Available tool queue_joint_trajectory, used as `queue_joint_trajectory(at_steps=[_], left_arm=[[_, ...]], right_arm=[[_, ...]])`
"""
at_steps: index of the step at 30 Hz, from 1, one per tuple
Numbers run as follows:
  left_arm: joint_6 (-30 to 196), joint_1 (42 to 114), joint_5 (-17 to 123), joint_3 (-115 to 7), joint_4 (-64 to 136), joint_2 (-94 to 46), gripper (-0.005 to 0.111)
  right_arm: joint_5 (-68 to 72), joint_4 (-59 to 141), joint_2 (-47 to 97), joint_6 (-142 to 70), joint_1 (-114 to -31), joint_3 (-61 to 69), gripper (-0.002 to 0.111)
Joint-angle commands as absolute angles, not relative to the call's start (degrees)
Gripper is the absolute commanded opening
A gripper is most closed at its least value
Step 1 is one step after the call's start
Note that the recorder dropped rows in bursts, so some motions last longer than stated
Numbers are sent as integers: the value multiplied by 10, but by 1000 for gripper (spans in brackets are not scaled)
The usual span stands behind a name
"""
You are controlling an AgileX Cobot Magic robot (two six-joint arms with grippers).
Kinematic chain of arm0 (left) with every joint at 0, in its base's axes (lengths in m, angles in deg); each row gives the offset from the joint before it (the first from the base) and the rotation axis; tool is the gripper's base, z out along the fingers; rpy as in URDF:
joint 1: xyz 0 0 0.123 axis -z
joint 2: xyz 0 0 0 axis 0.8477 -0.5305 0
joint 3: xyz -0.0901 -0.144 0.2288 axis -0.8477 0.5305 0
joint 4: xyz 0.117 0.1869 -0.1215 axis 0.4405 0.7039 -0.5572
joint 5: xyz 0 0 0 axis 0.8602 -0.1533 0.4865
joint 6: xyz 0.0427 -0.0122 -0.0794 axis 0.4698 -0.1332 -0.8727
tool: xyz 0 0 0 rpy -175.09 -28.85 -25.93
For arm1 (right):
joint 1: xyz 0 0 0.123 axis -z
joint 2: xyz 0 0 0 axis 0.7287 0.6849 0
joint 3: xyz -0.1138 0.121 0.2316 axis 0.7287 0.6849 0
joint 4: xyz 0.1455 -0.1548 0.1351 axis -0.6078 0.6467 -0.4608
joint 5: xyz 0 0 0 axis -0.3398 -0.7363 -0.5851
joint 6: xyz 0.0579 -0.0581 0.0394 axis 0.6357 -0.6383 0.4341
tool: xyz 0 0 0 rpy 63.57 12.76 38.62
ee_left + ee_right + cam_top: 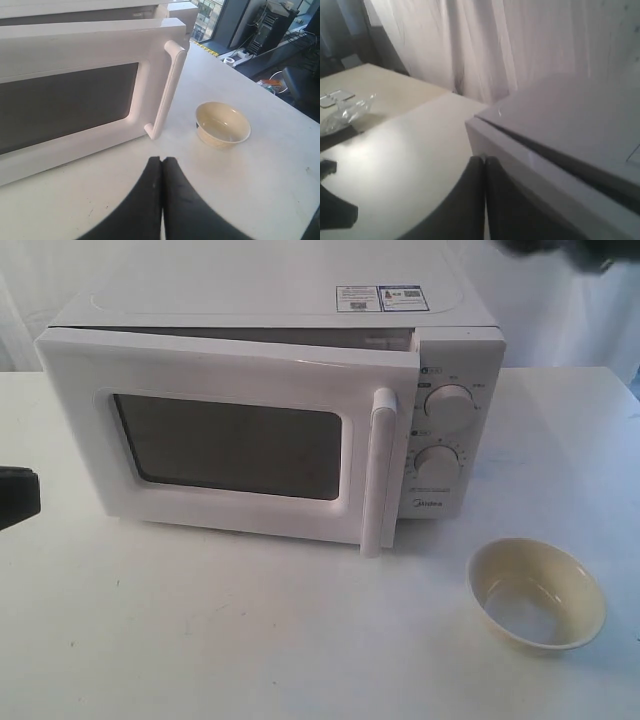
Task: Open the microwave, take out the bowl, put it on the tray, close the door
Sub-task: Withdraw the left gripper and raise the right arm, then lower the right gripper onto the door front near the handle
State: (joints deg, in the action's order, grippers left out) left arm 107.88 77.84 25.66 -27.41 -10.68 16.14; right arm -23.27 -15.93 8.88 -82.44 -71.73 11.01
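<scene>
Exterior view: glossy round bowl (537, 595) beside boxy microwave (270, 290), door (230, 445) ajar; left end effector (161, 161) and right end effector (485, 160) closed, empty.

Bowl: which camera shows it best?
Exterior view: the bowl sits whole and largest, empty inside, on the table. Left wrist view also shows it whole but smaller, near the door handle. Right wrist view misses it.

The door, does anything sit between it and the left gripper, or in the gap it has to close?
Nothing visible does. Only bare table lies between the left gripper and the door. The bowl sits off to the handle's side, apart from the door. The gap's inside is mostly hidden.
</scene>
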Motion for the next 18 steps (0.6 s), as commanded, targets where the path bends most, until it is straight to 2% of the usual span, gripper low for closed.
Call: queue_joint_trajectory(at_steps=[1,12,18], left_arm=[[1077,780,250,-270,-119,166,0],[1077,780,251,-270,-117,166,0],[1078,780,253,-270,-117,166,0]], right_arm=[[-161,-159,120,-814,-774,161,0],[180,-166,227,-816,-996,256,0],[495,-170,302,-808,-1089,309,0]])
